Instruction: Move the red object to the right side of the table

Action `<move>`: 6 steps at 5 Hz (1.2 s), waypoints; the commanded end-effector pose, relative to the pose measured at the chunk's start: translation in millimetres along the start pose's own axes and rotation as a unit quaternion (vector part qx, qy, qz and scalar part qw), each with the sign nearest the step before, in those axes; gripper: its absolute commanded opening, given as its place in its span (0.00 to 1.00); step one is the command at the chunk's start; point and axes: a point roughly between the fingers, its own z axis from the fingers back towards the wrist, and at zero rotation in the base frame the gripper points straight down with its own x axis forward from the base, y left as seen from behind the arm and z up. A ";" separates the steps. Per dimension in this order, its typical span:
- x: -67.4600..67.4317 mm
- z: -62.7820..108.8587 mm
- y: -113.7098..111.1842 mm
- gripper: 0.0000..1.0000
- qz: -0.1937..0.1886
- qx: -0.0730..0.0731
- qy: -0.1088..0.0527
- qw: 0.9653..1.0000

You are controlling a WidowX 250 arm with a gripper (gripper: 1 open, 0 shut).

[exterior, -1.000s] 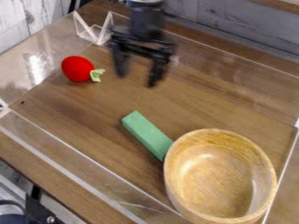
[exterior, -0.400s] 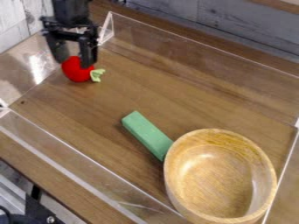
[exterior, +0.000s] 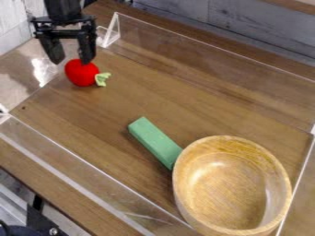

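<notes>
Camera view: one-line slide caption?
Open gripper poised above the red object at table left; green block, wooden bowl nearby.

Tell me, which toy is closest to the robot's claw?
The red fruit, right below the open claw. The green block and bowl sit far off.

The gripper (exterior: pixel 66 53) hangs at the far left of the scene, pointing steeply downward, its two dark fingers (exterior: pixel 88 45) spread wide apart and holding nothing.
</notes>
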 end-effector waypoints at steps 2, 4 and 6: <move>17.1 9.6 -8.1 1.00 0.091 -0.019 -0.034 0.995; 37.7 6.3 16.7 1.00 0.205 -0.047 -0.043 0.977; 54.4 -16.7 12.0 1.00 0.238 -0.058 -0.032 0.969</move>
